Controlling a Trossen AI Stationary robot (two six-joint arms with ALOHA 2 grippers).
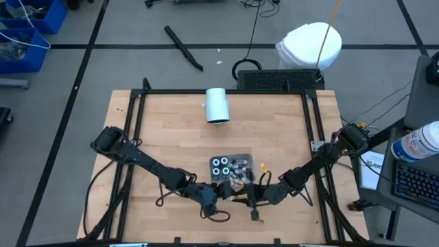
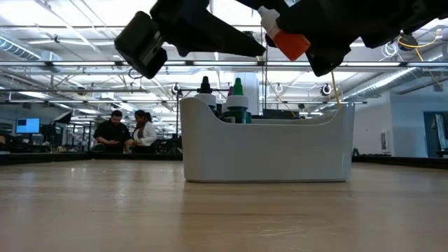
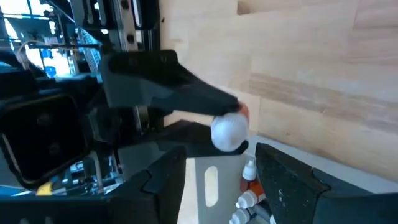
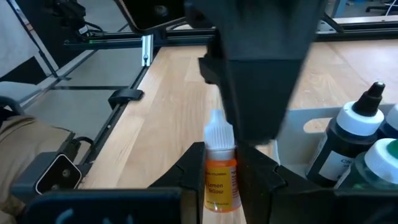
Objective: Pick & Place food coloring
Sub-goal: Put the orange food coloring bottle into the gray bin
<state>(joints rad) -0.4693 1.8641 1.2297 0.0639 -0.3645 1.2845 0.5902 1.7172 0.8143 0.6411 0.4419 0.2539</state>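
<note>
A grey tray [image 1: 241,159] near the table's front middle holds several tiny food coloring bottles [image 1: 221,165]; a dark-topped one [image 4: 357,134] and a green one [image 4: 382,158] stand upright in it. My right gripper [image 4: 219,163] is shut on a small yellow-orange bottle with a white cap [image 4: 217,140], just in front of the tray [image 2: 266,143]. My left gripper [image 3: 217,152] is open and faces it from the left. Its fingers stand short of the bottle's white cap [image 3: 229,132]. Both grippers hover above the table [image 1: 218,191] [image 1: 248,194]. My right gripper pinches the labelled body [image 4: 217,186] of the yellow-orange bottle between its two fingers [image 4: 189,171]. The bottle lies along the fingers, its white cap pointing out past their tips. It is lifted clear of table and tray and tilted, cap uppermost [image 2: 283,35].
A large white cylinder [image 1: 217,105] lies on its side at the table's far middle. A black frame rail [image 1: 226,91] runs around the tabletop. Bare wood lies to the left and right of the tray. People sit far off in the room [image 2: 126,131].
</note>
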